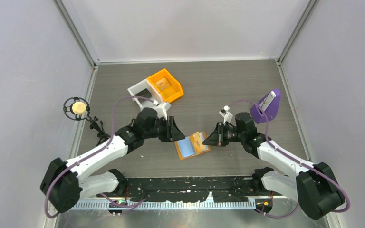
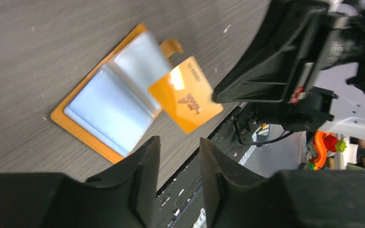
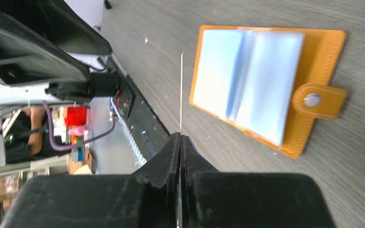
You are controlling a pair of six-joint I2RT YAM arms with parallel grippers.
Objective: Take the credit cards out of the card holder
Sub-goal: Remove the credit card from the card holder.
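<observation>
The card holder [image 1: 186,147] lies open on the table between the two arms, orange outside with light blue pocket panels [image 2: 109,102] facing up and its snap tab [image 3: 317,99] sticking out. My right gripper [image 1: 209,138] is shut on the edge of an orange credit card [image 2: 186,96], which is out of the pockets and tilted just above the holder's right side. In the right wrist view the card [image 3: 181,90] shows edge-on as a thin line rising from the gripper [image 3: 179,137]. My left gripper [image 2: 178,147] hovers at the holder's left side [image 1: 178,132], open with nothing between its fingers.
At the back left stand an orange bin [image 1: 165,85] and a white bin [image 1: 141,91]. A purple wedge stand [image 1: 266,107] is at the right, behind the right arm. A round cream ball in a ring mount [image 1: 78,107] sits at the left edge. A black strip [image 1: 190,186] runs along the near edge.
</observation>
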